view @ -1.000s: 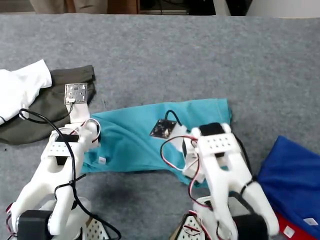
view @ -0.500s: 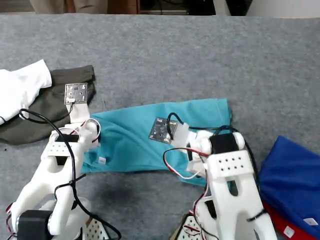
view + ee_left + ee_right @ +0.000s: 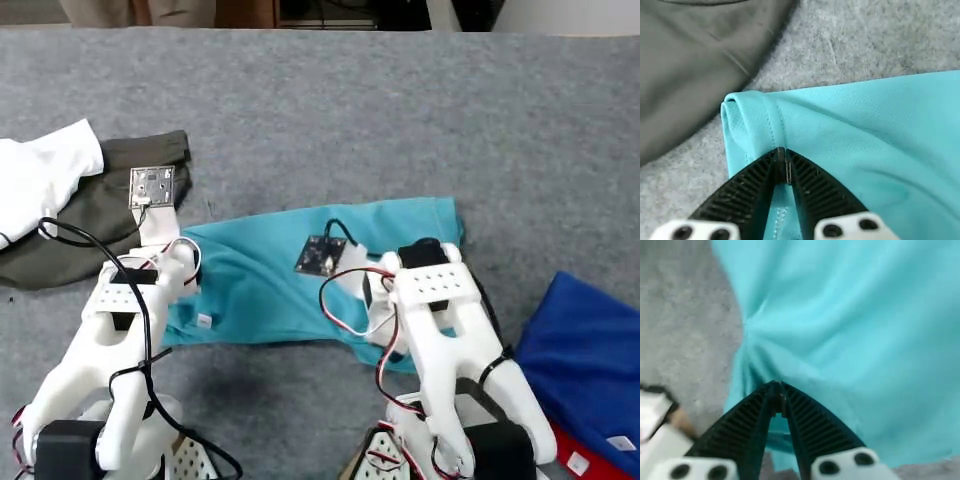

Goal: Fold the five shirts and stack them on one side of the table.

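A teal shirt lies folded in a long band across the middle of the grey table. My left gripper is shut on the teal shirt at its hemmed left corner; from above that arm stands at the shirt's left end. My right gripper is shut on a pinched fold of the teal shirt; that arm covers the shirt's right part. A dark olive shirt with a white shirt on it lies at the left.
A blue shirt on top of a red one lies at the near right edge. The olive shirt lies close beside the teal corner in the left wrist view. The far end of the table is bare felt.
The right arm swung right and toward the front half a second ago, then came back to about where it was. The left arm and the shirts have stayed put.
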Available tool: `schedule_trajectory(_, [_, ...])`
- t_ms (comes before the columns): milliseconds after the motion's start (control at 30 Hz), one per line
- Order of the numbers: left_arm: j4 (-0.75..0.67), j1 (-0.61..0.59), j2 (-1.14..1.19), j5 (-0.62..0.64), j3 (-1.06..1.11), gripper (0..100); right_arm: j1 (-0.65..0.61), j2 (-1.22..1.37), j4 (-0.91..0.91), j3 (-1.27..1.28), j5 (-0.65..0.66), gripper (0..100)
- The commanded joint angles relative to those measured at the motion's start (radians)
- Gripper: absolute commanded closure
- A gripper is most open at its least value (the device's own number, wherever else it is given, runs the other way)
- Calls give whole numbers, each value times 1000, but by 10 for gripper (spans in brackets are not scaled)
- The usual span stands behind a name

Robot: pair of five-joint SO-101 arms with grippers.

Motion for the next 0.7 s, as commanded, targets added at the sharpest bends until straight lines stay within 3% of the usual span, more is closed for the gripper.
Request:
schedule_trajectory(0, [-9, -9, -13, 3, -14, 981, -10, -31, 91, 8, 74, 994])
schedule_trajectory(300, [-8, -9, -15, 8, -17, 981, -4, -50, 35, 8, 106, 994])
schedule_trajectory(433, [3, -21, -16, 9, -40, 981, 102, -50, 114, -202, 98, 994])
schedule_trajectory(567, [212, -72, -16, 9, -201, 981, 242, -25, 152, -509, 103, 993])
schedule_trajectory(667, [405, -92, -16, 9, -384, 981, 272, 67, 150, -639, 103, 991])
